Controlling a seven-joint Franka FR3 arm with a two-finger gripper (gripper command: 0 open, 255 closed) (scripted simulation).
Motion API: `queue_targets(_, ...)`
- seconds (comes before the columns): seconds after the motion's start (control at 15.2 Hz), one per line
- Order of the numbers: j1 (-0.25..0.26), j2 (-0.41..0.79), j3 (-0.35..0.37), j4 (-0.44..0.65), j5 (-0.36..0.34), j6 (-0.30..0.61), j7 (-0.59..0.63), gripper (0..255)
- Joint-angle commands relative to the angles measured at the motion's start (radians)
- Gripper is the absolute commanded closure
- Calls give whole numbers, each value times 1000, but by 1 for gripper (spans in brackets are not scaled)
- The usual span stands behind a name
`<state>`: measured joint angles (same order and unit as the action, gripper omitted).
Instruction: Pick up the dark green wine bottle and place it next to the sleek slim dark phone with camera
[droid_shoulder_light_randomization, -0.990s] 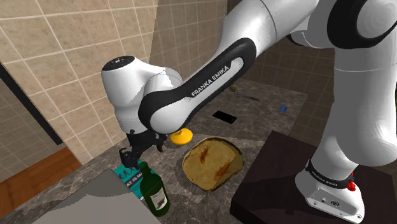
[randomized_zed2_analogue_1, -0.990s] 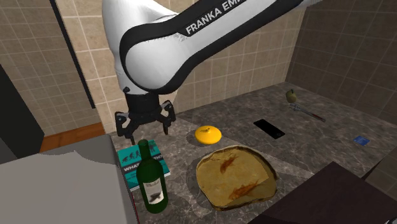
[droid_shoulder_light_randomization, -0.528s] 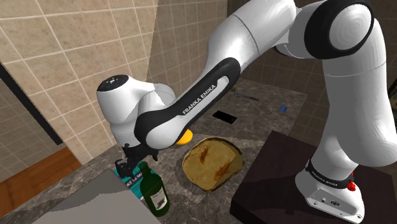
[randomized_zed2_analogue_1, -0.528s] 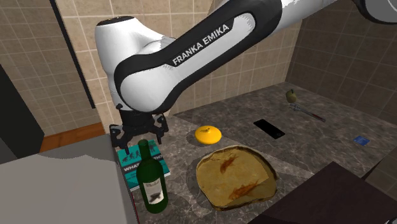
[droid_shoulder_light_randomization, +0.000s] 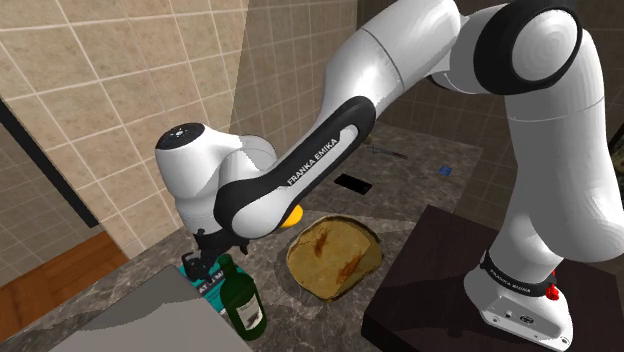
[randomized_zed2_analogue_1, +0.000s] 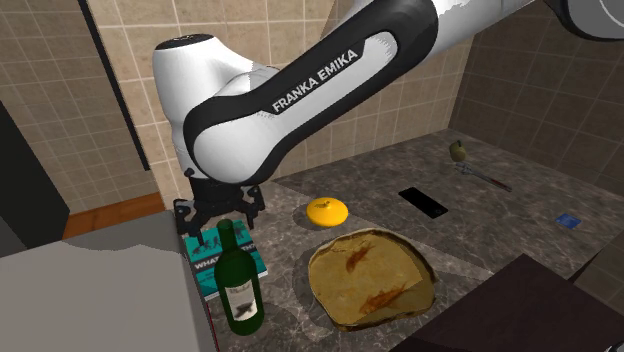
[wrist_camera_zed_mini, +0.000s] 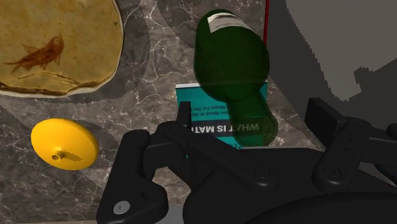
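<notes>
The end effector (wrist_camera_zed_mini: 252, 113) is spread wide, and the top of the dark green wine bottle (wrist_camera_zed_mini: 232, 57) sits between its fingers (wrist_camera_zed_mini: 184, 118), untouched. The bottle stands upright on the dark counter (randomized_zed2_analogue_1: 500, 230) just beside a teal book (randomized_zed2_analogue_1: 203, 258), well apart from the slim dark phone (randomized_zed2_analogue_1: 423, 201).

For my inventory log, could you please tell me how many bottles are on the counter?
1. The dark green bottle stands upright by the teal book, its neck just below the open gripper. The arm may hide others.
</notes>
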<state>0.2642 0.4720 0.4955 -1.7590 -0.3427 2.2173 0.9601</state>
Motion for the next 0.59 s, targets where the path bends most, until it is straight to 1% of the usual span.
queue_targets(0.0, 1, 6, 0, -3, 0, 1, 1, 0)
queue_targets(0.07, 0, 3, 1, -5, 1, 1, 0, 255)
queue_targets(0.53, 1, 5, 0, -5, 0, 2, 0, 255)
